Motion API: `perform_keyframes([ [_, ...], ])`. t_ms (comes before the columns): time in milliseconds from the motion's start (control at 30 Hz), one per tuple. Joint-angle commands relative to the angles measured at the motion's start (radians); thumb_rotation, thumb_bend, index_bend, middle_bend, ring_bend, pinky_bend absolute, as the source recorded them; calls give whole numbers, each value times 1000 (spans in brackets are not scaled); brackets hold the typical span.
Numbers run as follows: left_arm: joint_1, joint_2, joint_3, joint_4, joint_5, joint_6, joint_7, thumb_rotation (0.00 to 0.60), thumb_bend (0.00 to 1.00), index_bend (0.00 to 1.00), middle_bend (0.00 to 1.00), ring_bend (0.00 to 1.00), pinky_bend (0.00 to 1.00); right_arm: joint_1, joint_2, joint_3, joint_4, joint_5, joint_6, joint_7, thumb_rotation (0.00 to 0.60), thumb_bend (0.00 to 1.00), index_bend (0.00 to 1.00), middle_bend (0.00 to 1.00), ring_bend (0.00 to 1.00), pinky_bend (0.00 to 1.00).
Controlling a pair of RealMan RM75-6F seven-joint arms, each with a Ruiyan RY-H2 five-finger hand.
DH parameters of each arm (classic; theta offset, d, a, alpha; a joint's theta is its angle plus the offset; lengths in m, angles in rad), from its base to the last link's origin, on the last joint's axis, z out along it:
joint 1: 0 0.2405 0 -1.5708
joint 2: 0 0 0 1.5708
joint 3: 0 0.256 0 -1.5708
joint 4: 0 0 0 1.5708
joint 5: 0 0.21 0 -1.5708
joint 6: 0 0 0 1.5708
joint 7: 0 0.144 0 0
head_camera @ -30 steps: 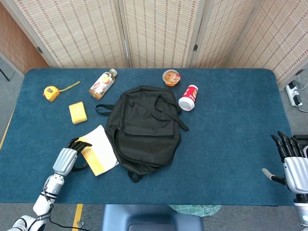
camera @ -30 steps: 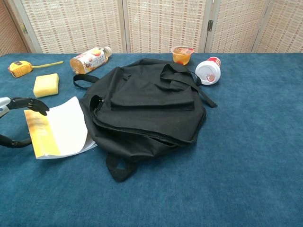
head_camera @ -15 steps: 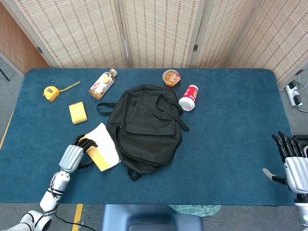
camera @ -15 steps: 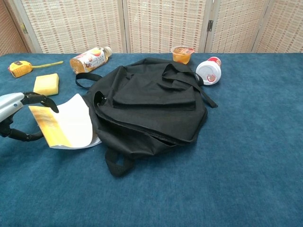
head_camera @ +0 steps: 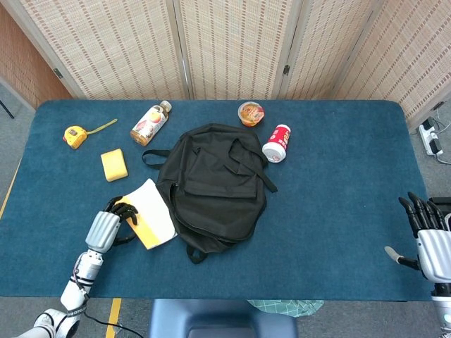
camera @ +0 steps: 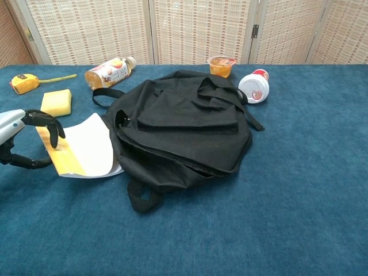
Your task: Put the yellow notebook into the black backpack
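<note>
The yellow notebook (head_camera: 149, 216) (camera: 80, 150) lies on the blue table with its right edge against the left side of the black backpack (head_camera: 213, 187) (camera: 181, 131). My left hand (head_camera: 107, 224) (camera: 26, 133) grips the notebook's yellow left edge, black fingers curled over it and the thumb below. The backpack lies flat at the table's middle, straps on top, with a zipper line along its left side. My right hand (head_camera: 428, 238) stands at the table's right front edge with fingers spread and nothing in it; the chest view does not show it.
Behind the notebook sit a yellow sponge (head_camera: 113, 164), a yellow tape measure (head_camera: 75, 135) and a lying drink bottle (head_camera: 151, 122). A snack cup (head_camera: 250, 113) and a red-and-white can (head_camera: 275, 143) lie behind the backpack. Bare blue cloth (head_camera: 345, 197) stretches right of the backpack.
My left hand has pushed the notebook to the right against the backpack, which shifted slightly right. Its fingers now curl further over the yellow edge. The right hand has not moved.
</note>
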Motion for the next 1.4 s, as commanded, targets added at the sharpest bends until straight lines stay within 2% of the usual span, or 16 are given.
perform_keyframes([
  [33, 1, -3, 3, 5, 1, 2, -3, 600, 361, 632, 452, 354, 190, -1, 0, 0, -1, -1, 1, 0, 600, 69, 0, 38, 49, 25],
  [433, 10, -12, 13, 31, 3, 21, -6, 600, 484, 642, 465, 359, 190, 1, 4, -1, -6, -12, 5, -1, 600, 71, 0, 38, 53, 25],
  [633, 32, 4, 16, 44, 15, 88, 12, 600, 537, 659, 482, 373, 196, 16, 5, -2, -20, -42, 1, -3, 600, 69, 0, 38, 60, 25],
  [767, 54, 23, 22, 49, 29, 152, 37, 600, 538, 666, 494, 380, 197, 50, 3, -16, -43, -107, -27, 45, 600, 70, 7, 59, 86, 25],
  [833, 62, 30, 23, 47, 35, 179, 44, 600, 541, 670, 498, 383, 197, 73, 1, -26, -54, -137, -55, 56, 600, 99, 22, 66, 93, 25],
  [1000, 75, 54, 17, 40, 44, 245, 56, 600, 549, 676, 506, 390, 197, 155, -37, -33, -90, -197, -149, 50, 600, 262, 82, 94, 109, 25],
  [1200, 81, 81, -4, 23, 44, 308, 56, 600, 547, 677, 508, 391, 197, 273, -121, -17, -133, -193, -312, 13, 600, 276, 128, 113, 113, 26],
  [1400, 79, 105, -11, 2, 63, 366, 74, 600, 545, 682, 510, 392, 197, 387, -230, 27, -153, -102, -473, -37, 600, 271, 174, 126, 118, 25],
])
